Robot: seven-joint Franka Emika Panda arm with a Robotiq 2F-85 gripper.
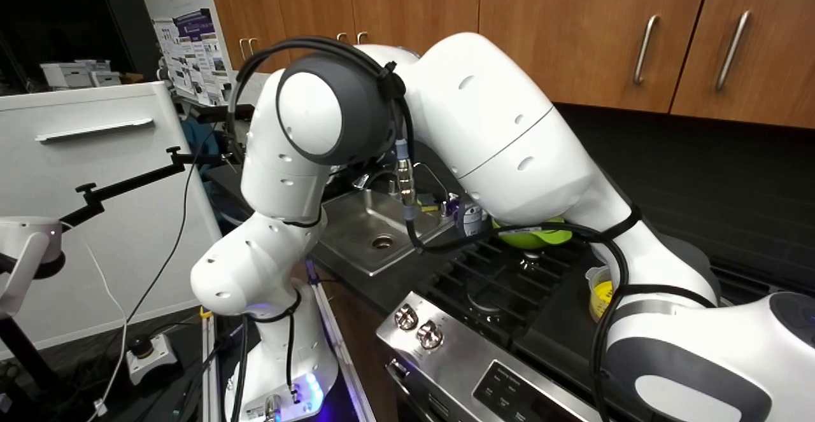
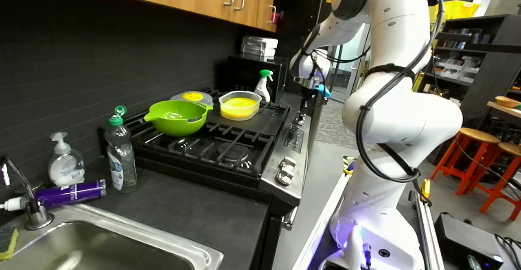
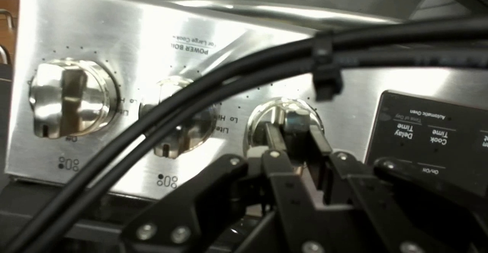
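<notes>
A: Wrist view. How many knobs?

B: Three knobs [image 3: 70,98], one row, one steel panel [image 3: 114,28]. The third knob [image 3: 297,119], counted from the picture's left, sits between the two fingers [image 3: 276,138] of the claw [image 3: 293,131].

A: Pinched?

B: Fingers partly spread, one on each side of the knob's raised ridge. Whether they press on it, I cannot tell.

A: Round about?

B: One black button pad [image 3: 434,138] just beside that knob. Two black cables [image 3: 267,60] pass in front of the middle knob, hiding part of it.

A: In an exterior view?

B: Claw small and dark, at the front edge of one stove [image 2: 294,152]; finger gap unreadable. On the stove: one green bowl [image 2: 178,117], one tub [image 2: 240,109] with yellow inside. Near the tub, one spray bottle [image 2: 263,86]. By the sink [image 2: 142,234], three bottles: a pump bottle [image 2: 67,168] and a clear bottle [image 2: 121,160] upright, a purple bottle [image 2: 71,193] on its side. Two stools [image 2: 474,143], orange legs.

A: The arm [image 1: 496,116], in an exterior view?

B: One, white, arched across. Two knobs show here, one sink; bowl and tub partly hidden.
</notes>
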